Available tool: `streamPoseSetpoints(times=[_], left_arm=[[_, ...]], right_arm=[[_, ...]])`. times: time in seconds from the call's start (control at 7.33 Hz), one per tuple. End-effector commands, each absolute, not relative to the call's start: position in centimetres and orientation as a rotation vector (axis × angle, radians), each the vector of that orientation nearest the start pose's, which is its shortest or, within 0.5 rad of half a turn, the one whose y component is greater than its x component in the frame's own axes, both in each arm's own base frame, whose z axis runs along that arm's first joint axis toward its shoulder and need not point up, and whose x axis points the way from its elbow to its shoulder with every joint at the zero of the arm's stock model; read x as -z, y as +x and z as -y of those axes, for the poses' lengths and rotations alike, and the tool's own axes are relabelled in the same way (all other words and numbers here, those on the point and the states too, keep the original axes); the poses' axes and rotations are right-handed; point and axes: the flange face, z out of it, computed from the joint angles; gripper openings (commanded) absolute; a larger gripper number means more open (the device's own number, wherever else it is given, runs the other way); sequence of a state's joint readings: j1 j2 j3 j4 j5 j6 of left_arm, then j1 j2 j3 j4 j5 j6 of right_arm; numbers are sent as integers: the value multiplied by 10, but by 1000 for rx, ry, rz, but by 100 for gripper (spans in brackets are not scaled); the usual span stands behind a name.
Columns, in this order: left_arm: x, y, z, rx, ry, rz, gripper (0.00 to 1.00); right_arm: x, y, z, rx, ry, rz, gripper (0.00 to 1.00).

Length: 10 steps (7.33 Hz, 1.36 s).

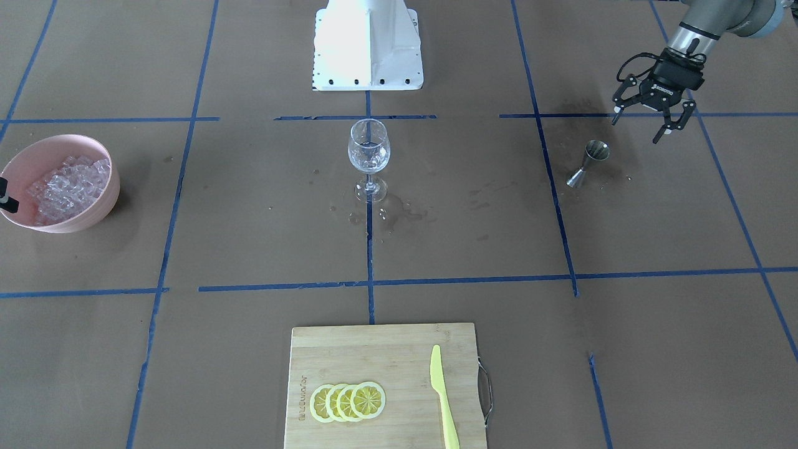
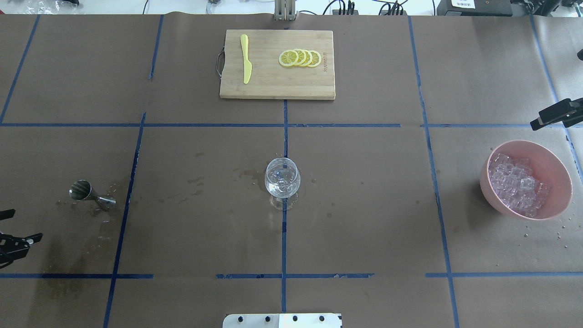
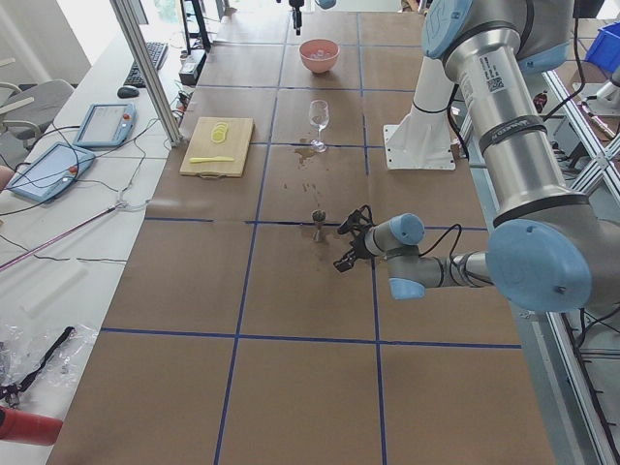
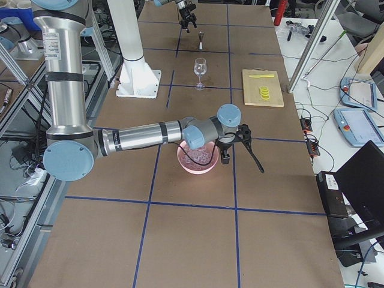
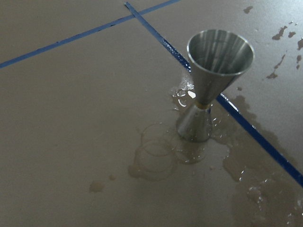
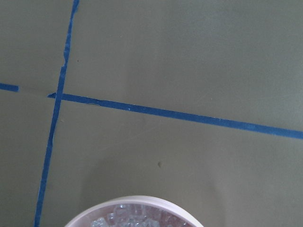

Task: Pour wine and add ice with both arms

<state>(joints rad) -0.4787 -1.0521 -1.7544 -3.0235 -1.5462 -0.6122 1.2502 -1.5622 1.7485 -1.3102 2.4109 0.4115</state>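
Note:
A clear stemmed wine glass (image 1: 369,156) stands upright at the table's middle with a little clear liquid in it. A pink bowl (image 2: 560,182) holds a heap of clear ice cubes (image 2: 517,184). My left gripper (image 1: 639,125) is open and empty, raised just beside a steel jigger (image 1: 589,163) that stands upright on a wet patch; the jigger shows in the left wrist view (image 5: 213,80). My right gripper (image 4: 243,167) hovers over the bowl's far rim, fingers apart and empty; one finger (image 2: 553,114) shows at the overhead view's right edge. The right wrist view shows the bowl's rim (image 6: 135,201) and some of the ice.
A wooden cutting board (image 2: 273,86) at the far side carries several lemon slices (image 2: 300,58) and a yellow plastic knife (image 2: 246,64). Spilled liquid (image 1: 399,215) lies around the glass's foot. The white robot base (image 1: 368,43) stands at the near side.

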Motion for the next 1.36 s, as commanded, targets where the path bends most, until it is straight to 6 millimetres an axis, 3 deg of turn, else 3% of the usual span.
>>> streamPoseSetpoints(times=[0.0,0.14,0.41,0.55,0.68,0.82,0.95,1.09,1.23], left_arm=[[-625,148,306,-467,710,-786,100],[-630,128,323,-427,700,-734,100],[-640,123,324,-412,688,-717,100],[-640,123,325,-408,692,-716,100],[-639,122,325,-399,690,-719,100],[-640,119,328,-375,713,-686,100],[-638,115,333,-343,750,-637,100],[-637,114,335,-336,758,-627,100],[-637,114,335,-336,758,-626,100]], right_arm=[[-532,-128,454,75,59,849,100],[-527,-139,444,31,38,850,100],[-554,-167,386,-78,89,873,98],[-566,-175,379,-71,104,868,94],[-564,-181,384,-73,129,853,86],[-559,-185,392,-76,155,847,85],[-557,-187,394,-73,162,850,75],[-564,-186,394,-80,156,837,66],[-571,-186,394,-78,150,830,66]])
